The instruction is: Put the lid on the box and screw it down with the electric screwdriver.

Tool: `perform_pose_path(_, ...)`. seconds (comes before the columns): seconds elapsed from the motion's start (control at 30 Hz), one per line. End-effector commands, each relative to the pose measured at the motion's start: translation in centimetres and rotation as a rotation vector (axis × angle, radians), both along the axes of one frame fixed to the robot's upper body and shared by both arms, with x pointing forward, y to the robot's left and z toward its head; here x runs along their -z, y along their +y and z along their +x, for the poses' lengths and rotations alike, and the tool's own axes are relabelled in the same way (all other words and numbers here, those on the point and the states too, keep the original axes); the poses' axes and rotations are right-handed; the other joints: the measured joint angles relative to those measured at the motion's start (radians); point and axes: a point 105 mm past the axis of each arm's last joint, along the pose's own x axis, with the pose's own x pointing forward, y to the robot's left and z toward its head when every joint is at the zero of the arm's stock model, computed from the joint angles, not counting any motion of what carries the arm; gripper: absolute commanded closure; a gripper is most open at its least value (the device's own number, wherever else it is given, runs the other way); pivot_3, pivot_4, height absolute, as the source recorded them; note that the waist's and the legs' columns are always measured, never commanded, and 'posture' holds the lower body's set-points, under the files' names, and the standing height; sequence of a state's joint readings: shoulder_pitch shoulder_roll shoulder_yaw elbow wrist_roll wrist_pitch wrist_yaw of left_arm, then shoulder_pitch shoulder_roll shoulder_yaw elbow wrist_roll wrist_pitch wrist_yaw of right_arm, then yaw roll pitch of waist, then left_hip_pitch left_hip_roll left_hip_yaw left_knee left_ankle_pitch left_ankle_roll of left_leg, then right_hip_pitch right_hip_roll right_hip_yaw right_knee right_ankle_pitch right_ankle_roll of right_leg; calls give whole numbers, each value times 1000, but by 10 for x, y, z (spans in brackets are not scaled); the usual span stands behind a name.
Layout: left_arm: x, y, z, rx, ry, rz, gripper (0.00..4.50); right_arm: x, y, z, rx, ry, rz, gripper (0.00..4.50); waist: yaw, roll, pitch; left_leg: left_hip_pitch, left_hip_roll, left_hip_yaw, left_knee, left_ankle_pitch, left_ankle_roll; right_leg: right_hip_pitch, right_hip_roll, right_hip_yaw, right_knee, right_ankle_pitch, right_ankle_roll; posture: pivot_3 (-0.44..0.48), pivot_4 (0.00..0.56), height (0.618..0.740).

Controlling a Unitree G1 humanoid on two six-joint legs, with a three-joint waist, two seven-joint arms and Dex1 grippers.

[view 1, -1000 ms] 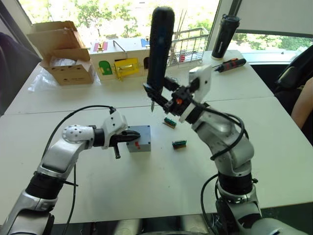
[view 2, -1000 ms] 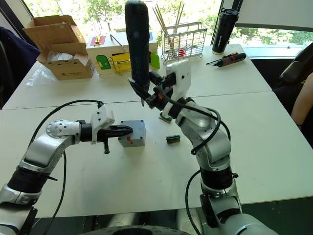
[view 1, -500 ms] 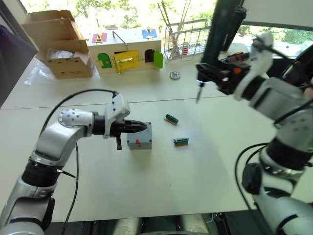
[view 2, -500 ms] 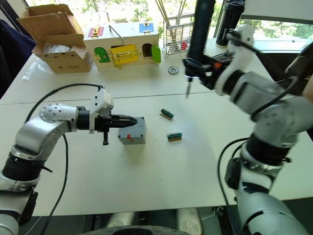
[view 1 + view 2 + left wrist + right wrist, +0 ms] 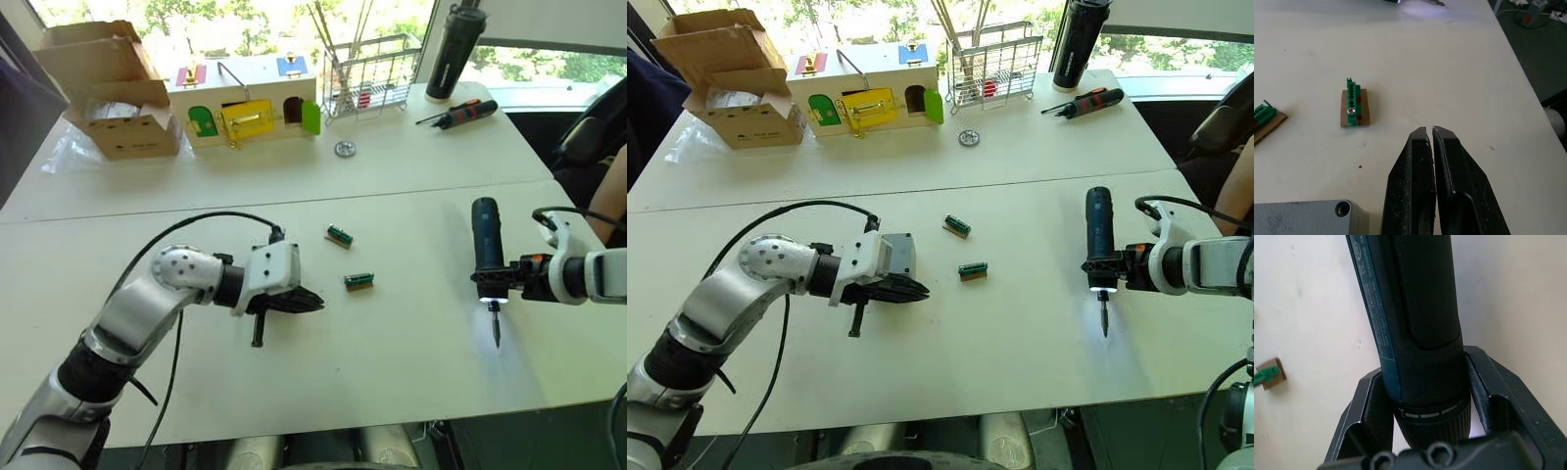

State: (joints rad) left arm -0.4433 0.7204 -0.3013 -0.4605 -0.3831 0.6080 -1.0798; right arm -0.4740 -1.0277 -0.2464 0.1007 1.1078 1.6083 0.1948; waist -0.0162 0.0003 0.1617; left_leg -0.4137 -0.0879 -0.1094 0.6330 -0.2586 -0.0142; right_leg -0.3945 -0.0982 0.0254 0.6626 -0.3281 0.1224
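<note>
Box: the box (image 5: pixel 898 253) sits on the white table (image 5: pixel 1019 333), mostly hidden behind the left gripper's wrist; one grey top corner with a screw hole shows in the left wrist view.
Lid: I cannot tell whether a lid is on the box; none lies loose on the table.
Electric screwdriver: the electric screwdriver (image 5: pixel 486 251) is held low over the table's right part, bit (image 5: pixel 495 326) toward the near edge, its tip light making a bright patch on the surface; well apart from the box.
Handling, judged: box is rigid, light plastic, likely to slide when pressed, so it wants bracing at its side walls. The driver looks heavy and stiff, with a grippy body; best held around the thick barrel near the collar, as now.
Left gripper: the left gripper (image 5: pixel 1431 132) has its fingers pressed together with nothing between them, pointing past the box toward a green part.
Right gripper: the right gripper (image 5: pixel 1425 396) clamps the driver's barrel on both sides.
Counts: one box, one driver, two green terminal blocks (image 5: pixel 359 281), one round metal disc (image 5: pixel 344 149), one hand screwdriver (image 5: pixel 458 115), one black bottle (image 5: pixel 454 49), one wire rack (image 5: pixel 367 73), one wooden box (image 5: pixel 245 98), one carton (image 5: pixel 103 88).
</note>
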Motion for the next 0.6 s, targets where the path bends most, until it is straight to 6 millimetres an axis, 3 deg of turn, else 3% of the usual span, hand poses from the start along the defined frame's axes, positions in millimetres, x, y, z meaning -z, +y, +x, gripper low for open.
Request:
perform_pose_path(0.03,-2,1,0,-5,-31,5,4361,-7,2,3,-19,2,0,2651,3,0,0,0,0,0,0,0,0,0,0,0,0,0,0,0,150,740)
perform_pose_path(0.23,2,8,-2,-30,-15,26,4361,1,2,5,-37,60,-35,2651,3,-2,1,0,0,-1,2,0,0,1,0,-1,0,0,0,0,150,740)
perform_pose_path(0.27,2,10,0,-41,-20,30,4361,2,2,4,-44,67,-39,1654,3,-2,1,0,0,-1,2,0,-1,2,0,-1,0,0,0,0,150,740)
perform_pose_path(0.43,-2,21,13,-113,-57,44,4361,2,4,5,-76,73,-75,21,5,-4,1,0,0,-3,4,0,-1,3,0,-2,0,0,0,0,150,740)
perform_pose_path(0.6,-11,40,30,-198,-96,59,4361,1,-1,8,-79,47,-137,21,9,-4,1,0,-1,-4,6,0,0,5,0,-3,0,0,0,0,150,740)
